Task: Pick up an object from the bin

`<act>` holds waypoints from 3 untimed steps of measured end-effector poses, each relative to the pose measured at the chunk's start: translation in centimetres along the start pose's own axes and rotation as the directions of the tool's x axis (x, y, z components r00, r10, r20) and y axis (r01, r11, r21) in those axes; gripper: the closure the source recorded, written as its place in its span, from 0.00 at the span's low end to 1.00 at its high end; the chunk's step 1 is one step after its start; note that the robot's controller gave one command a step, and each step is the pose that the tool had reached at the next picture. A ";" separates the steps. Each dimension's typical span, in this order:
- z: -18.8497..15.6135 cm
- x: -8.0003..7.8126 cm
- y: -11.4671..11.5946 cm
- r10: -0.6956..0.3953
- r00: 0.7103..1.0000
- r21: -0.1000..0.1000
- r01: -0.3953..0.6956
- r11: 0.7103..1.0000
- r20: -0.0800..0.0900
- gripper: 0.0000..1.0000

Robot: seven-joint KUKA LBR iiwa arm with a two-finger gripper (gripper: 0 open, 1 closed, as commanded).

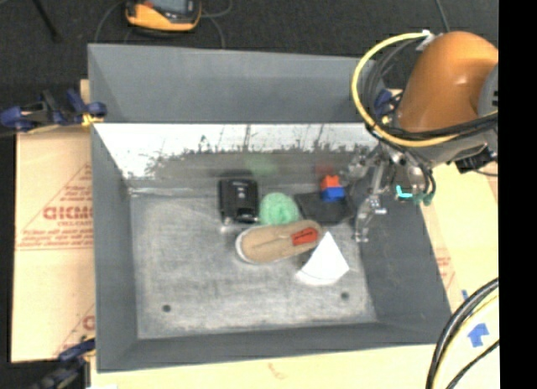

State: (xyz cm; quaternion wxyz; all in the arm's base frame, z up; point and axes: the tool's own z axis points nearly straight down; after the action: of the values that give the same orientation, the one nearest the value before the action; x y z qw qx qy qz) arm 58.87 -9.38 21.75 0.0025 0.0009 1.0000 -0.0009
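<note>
My gripper (364,226) hangs near the right wall of the bin, just right of the group of things, and nothing shows in it. Closest to it on the left are a small blue and red block (332,188) by the back wall and a dark flat piece (320,208) beneath it. A white cone-shaped piece (324,263) lies lower left of the gripper. Next to that lies a tan oval thing with a red part on top (278,242).
Further left sit a green rounded lump (279,209) and a black rectangular device (237,199). The arm with its orange cover and cables comes in over the bin's right rim. Bare bin floor stretches along the left and front.
</note>
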 end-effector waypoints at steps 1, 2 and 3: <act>0.0 0.0 0.0 -0.001 1.000 0.000 0.001 1.000 0.000 0.00; 0.1 0.0 0.0 -0.001 1.000 0.000 0.001 1.000 0.000 0.00; 4.4 -0.1 -0.7 -0.063 0.998 -0.002 0.063 0.998 -0.005 0.00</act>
State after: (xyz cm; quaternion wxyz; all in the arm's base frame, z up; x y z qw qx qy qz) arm 58.99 -10.12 17.35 0.0001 -0.0306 0.9995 -0.0002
